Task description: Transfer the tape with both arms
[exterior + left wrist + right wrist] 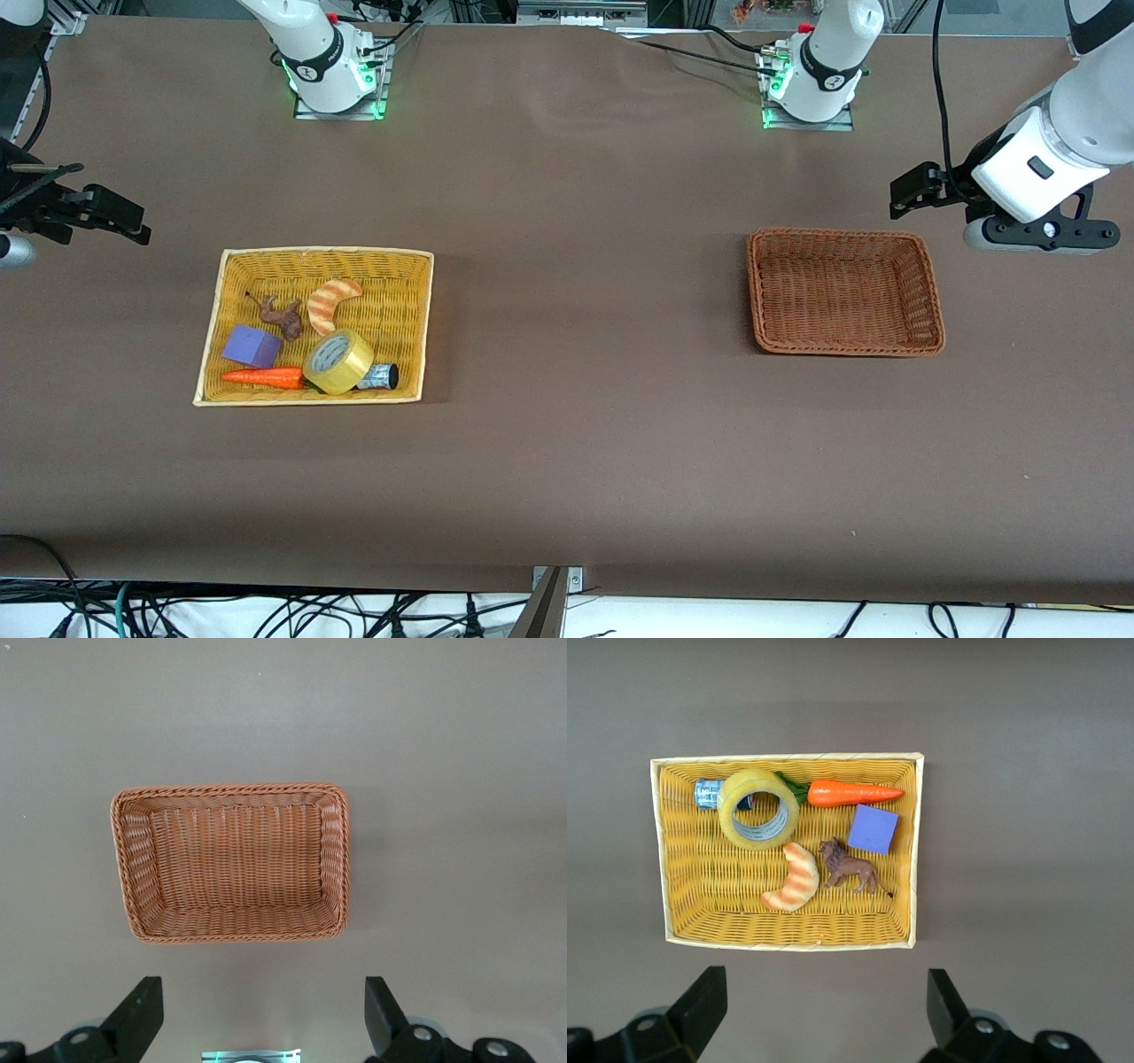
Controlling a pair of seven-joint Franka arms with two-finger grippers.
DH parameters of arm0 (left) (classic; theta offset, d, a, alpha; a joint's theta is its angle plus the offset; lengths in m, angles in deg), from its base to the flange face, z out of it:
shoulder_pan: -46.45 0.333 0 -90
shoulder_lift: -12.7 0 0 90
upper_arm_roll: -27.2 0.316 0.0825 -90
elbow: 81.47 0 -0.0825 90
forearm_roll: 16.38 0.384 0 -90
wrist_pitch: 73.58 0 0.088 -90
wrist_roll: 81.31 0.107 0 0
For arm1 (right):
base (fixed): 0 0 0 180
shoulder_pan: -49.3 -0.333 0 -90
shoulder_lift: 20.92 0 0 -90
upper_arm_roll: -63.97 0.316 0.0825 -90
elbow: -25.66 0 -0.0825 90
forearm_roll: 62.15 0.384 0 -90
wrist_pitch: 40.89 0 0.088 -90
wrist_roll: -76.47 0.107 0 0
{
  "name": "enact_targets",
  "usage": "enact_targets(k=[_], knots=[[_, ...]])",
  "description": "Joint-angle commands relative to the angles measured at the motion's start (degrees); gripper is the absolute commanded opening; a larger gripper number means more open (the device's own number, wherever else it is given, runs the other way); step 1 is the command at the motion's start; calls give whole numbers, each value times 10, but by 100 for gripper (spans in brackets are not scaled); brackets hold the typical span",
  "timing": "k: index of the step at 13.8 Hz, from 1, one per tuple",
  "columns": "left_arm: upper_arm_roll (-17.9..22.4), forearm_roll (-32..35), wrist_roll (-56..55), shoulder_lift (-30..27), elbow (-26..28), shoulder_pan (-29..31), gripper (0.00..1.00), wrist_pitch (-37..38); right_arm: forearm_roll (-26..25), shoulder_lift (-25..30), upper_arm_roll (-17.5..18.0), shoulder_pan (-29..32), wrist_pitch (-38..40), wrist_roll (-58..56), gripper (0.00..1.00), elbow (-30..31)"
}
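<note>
The tape (350, 369), a yellow roll with a grey-white core, lies tilted in the yellow basket (328, 253) at the right arm's end of the table. It leans on a small can along the basket side nearest the front camera. In the right wrist view the tape (729, 812) is apart from my right gripper (824, 1005), whose fingers are open and empty. My right gripper (120, 217) hangs over the table end beside that basket. My left gripper (917, 188) hovers open and empty by the brown basket (756, 292). Its fingers (137, 1014) stand wide apart.
Sharing the yellow basket (788, 759) are a carrot (263, 377), a purple cube (252, 346), a brown lion toy (283, 316), a croissant (330, 303) and the can (381, 377). The brown basket (341, 859) holds nothing. Bare brown table lies between the two baskets.
</note>
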Motion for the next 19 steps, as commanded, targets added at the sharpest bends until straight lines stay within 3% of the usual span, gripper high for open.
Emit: enact_targets(k=[1, 8, 11, 15, 19], knots=[[-2, -5, -3, 7, -18, 3, 100, 13, 8, -3, 0, 3, 3, -5, 100, -11], [-4, 6, 9, 6, -11, 3, 100, 2, 8, -3, 0, 3, 3, -5, 100, -11], [-9, 48, 10, 5, -3, 5, 100, -17, 8, -4, 0, 3, 4, -5, 100, -11], [-10, 47, 10, -33, 57, 10, 100, -53, 7, -4, 0, 3, 3, -6, 100, -11], [-10, 36, 9, -32, 59, 21, 100, -53, 1, -38, -1, 4, -5, -8, 100, -11]])
